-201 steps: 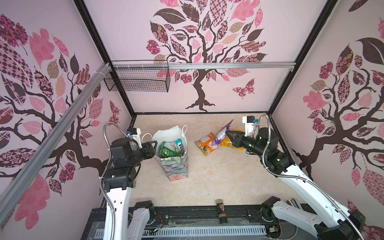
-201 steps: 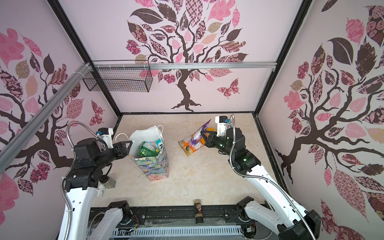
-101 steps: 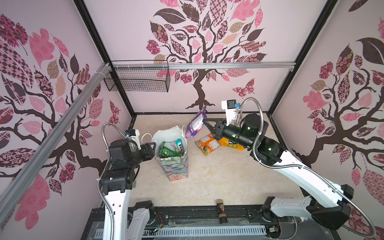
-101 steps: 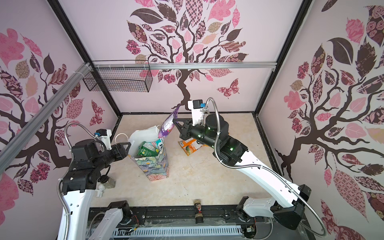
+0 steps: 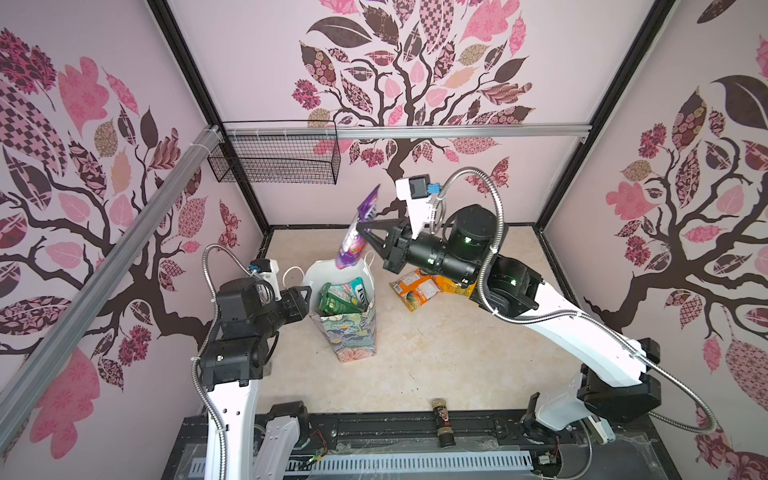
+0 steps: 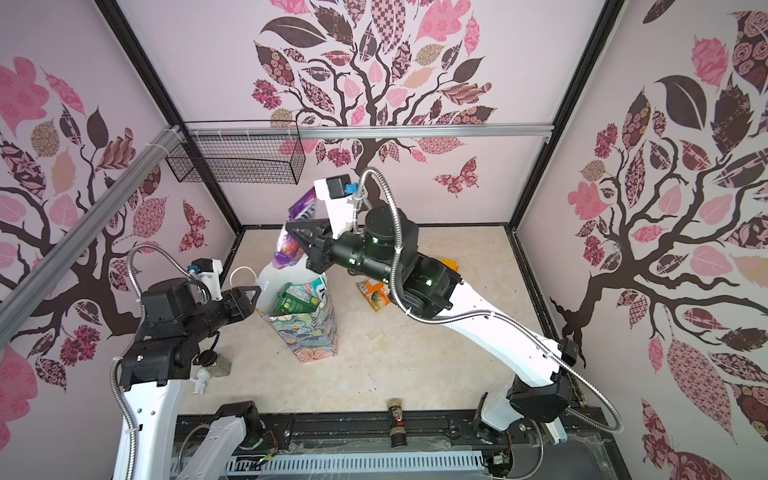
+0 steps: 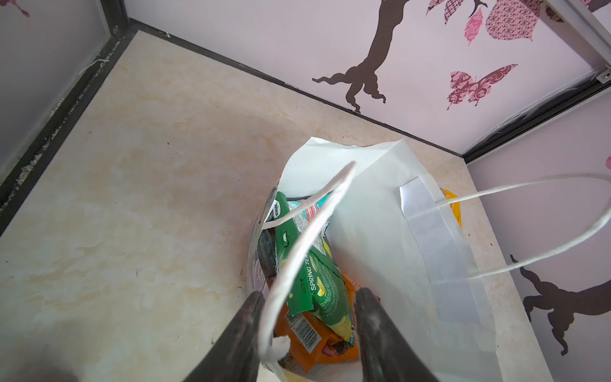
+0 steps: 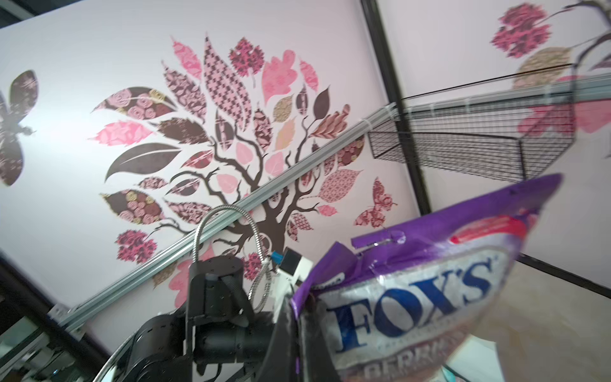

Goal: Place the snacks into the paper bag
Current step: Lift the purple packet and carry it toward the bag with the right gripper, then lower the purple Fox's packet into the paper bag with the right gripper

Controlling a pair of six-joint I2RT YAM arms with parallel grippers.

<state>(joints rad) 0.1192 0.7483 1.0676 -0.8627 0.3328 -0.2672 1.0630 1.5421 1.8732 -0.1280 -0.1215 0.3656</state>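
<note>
The paper bag [image 5: 353, 332] stands upright left of centre in both top views, with floral sides [image 6: 311, 336] and a white inside [image 7: 380, 231]. Several snacks lie in it, a green packet [image 7: 317, 274] over an orange one [image 7: 307, 330]. My left gripper [image 5: 306, 293] is open at the bag's left rim. Its jaws [image 7: 309, 294] straddle the wall, and a cord handle [image 7: 297, 258] runs between them. My right gripper [image 5: 365, 231] is shut on a purple FOX'S packet [image 8: 413, 297]. This packet [image 6: 286, 257] hangs upright over the bag's far rim. An orange packet [image 5: 415, 289] and a yellow one [image 6: 451, 264] lie on the floor under the right arm.
A black wire basket [image 5: 278, 158] hangs from the rail at the back left. A small dark bottle [image 5: 442, 417] stands at the front rail. A white figurine [image 6: 201, 380] sits by the left arm's base. Walls close in three sides.
My right arm has lifted the purple packet from the pile on the right and carried it left, up over the bag's mouth. The left gripper has stayed at the rim.
</note>
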